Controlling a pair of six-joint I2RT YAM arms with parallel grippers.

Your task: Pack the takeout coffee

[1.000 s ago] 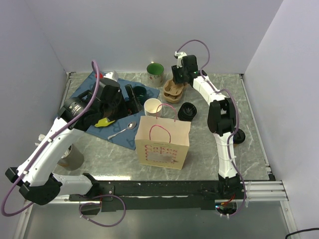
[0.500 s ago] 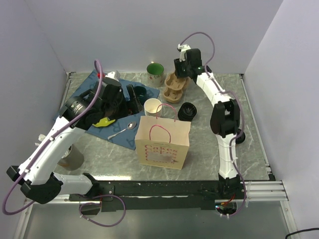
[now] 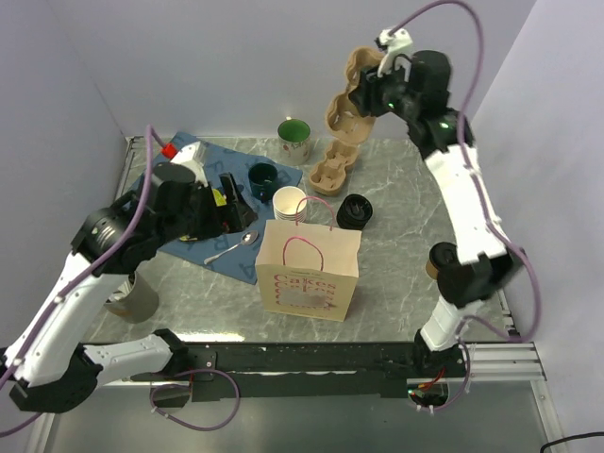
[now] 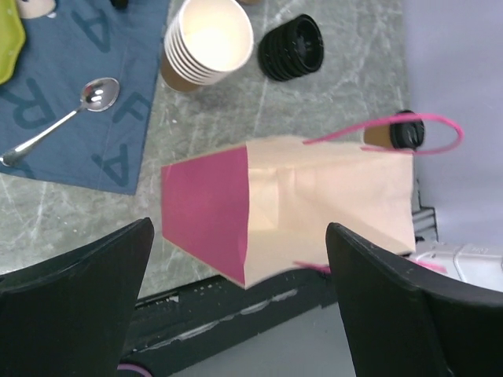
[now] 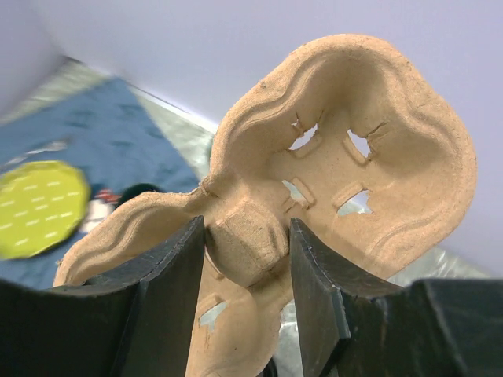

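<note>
The pink-handled tan paper bag [image 3: 309, 269] is standing open mid-frame for loading, the left gripper [image 4: 238, 228] is hovering spread wide beside it, the right gripper [image 5: 245, 243] is clamping a moulded pulp cup carrier [image 5: 346, 157] aloft upper right, and the black-lidded brown takeout coffee [image 4: 401, 132] is waiting right of the bag.

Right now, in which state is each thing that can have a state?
paper bag: upright, mouth open
takeout coffee: upright on the table, lid on, outside the bag
held cup carrier: in the air, clamped by the right gripper
second cup carrier: lying on the table
paper cup stack: upright, no lids
left gripper: open, empty, above the bag
</note>
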